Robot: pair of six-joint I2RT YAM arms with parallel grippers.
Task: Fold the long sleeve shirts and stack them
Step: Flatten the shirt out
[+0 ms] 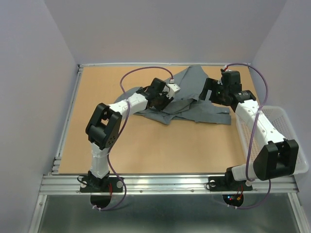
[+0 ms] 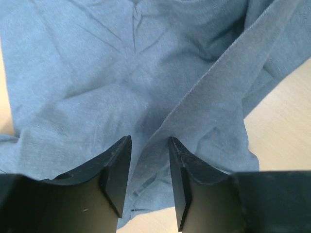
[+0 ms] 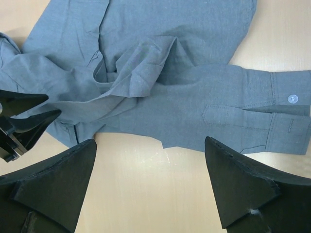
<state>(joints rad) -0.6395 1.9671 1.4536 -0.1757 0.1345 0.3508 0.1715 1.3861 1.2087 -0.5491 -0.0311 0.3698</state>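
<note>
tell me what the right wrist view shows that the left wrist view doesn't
Only the right wrist view: a cuff with a pale button lying flat at the right, the left end effector at the left edge, and the right end effector wide open near the edge of the grey shirt.
Only the left wrist view: a close look at a raised fold edge running down between the left end effector's narrowly spaced fingers; whether they grip it is unclear.
Both: the crumpled shirt on the tan table.
</note>
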